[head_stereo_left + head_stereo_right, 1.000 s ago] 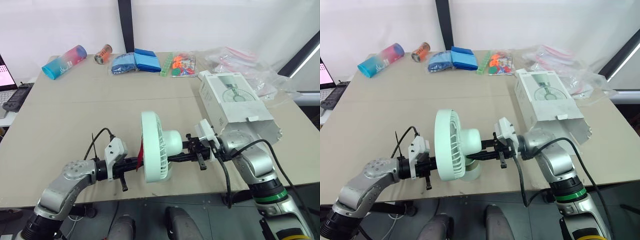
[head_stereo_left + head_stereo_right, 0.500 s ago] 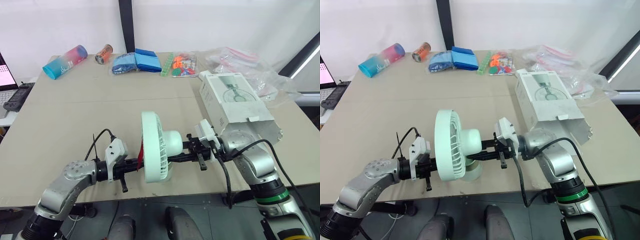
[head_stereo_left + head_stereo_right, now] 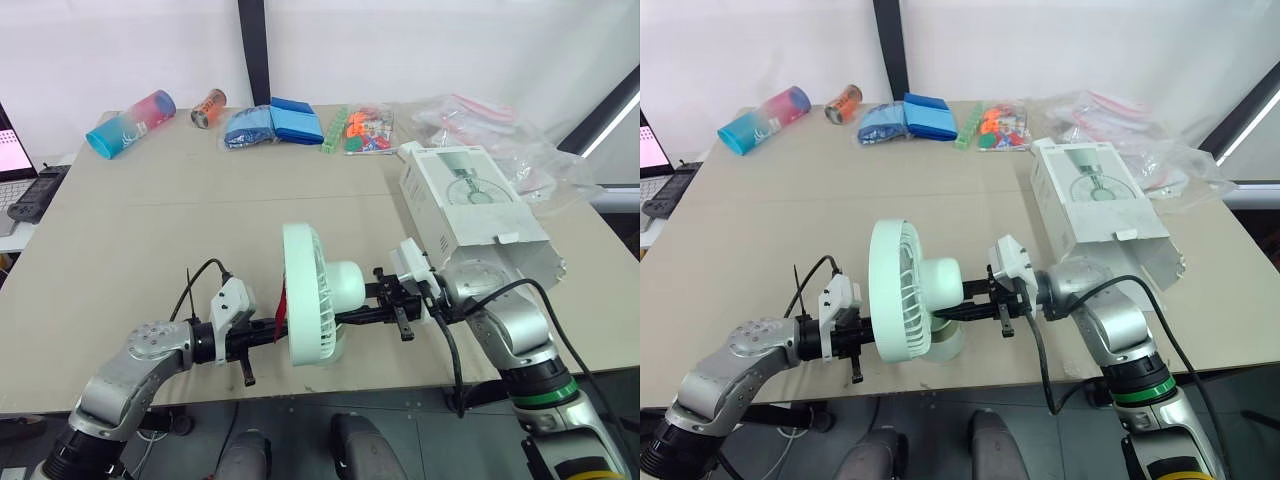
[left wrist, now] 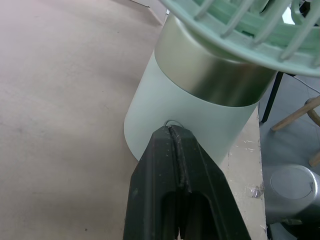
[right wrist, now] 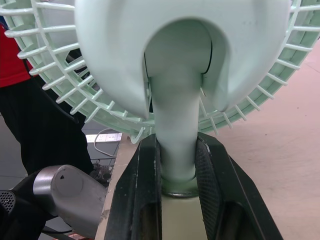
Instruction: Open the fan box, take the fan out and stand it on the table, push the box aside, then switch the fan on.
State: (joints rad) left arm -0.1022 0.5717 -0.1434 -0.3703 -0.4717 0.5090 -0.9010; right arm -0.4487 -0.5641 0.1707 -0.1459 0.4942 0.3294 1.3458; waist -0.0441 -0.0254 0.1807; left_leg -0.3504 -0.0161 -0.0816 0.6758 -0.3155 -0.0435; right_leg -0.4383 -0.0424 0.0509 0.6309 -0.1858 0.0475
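The pale green fan (image 3: 310, 295) stands upright near the front edge of the table (image 3: 180, 220), its grille facing my left. My right gripper (image 3: 346, 318) is shut on the fan's neck (image 5: 172, 135), one finger (image 5: 148, 175) on each side of it. My left gripper (image 3: 277, 328) is shut with nothing held, and its tip (image 4: 172, 133) touches the fan's round base (image 4: 200, 110). The white fan box (image 3: 470, 205) lies on its side to the right of the fan, its open flap toward me.
Along the table's far edge lie a pink-blue tumbler (image 3: 130, 122), a small can (image 3: 208, 108), blue packs (image 3: 275, 122), colourful small items (image 3: 358, 130) and plastic bags (image 3: 490, 125). A laptop (image 3: 15, 160) sits off the left edge. The fan's base is close to the table's front edge.
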